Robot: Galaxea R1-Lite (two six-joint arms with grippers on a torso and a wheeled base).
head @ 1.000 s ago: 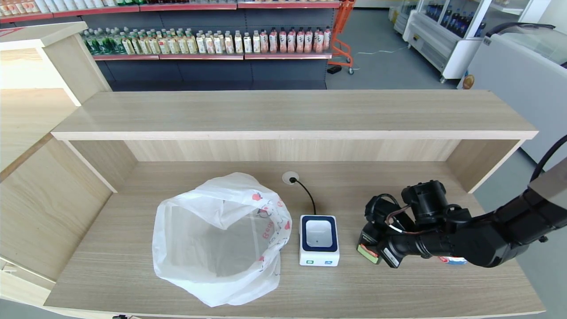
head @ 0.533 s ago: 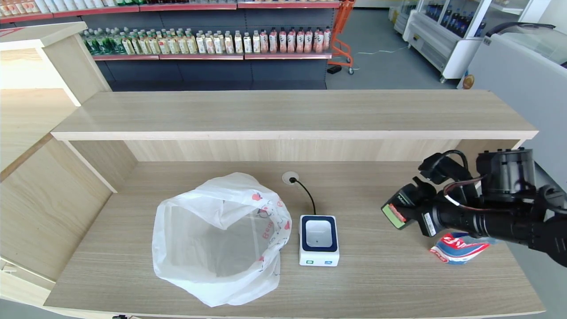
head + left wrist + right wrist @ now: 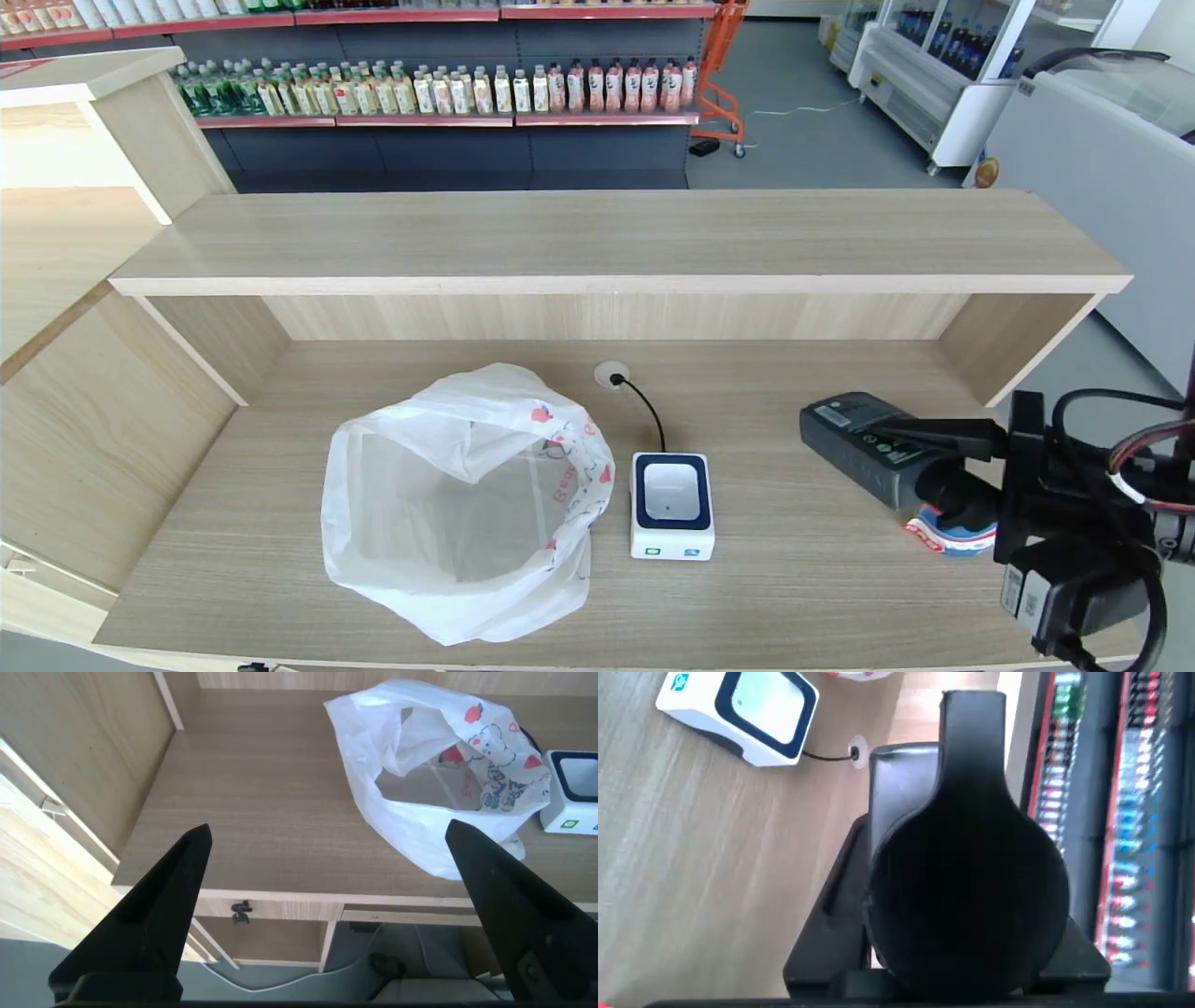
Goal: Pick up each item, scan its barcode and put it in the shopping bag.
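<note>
Pinching one end of a dark box (image 3: pixel 854 439) with the right tool (image 3: pixel 920 462), above the bench's (image 3: pixel 794 597) right end; left tool (image 3: pixel 329 833) spread. Probably stiff, light, smooth: best gripped across flat faces. Long axis near level, free end aimed at the bench's far-left corner, label upward.

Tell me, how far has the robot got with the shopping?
Done: nothing seems bagged; the shopping bag looks empty.
In hand: the right hand grips a dark box, held to the right of the scanner and not yet over it.
Left: scan that box and bag it, then do the same with the red-and-blue packet lying on the counter by the arm.
</note>
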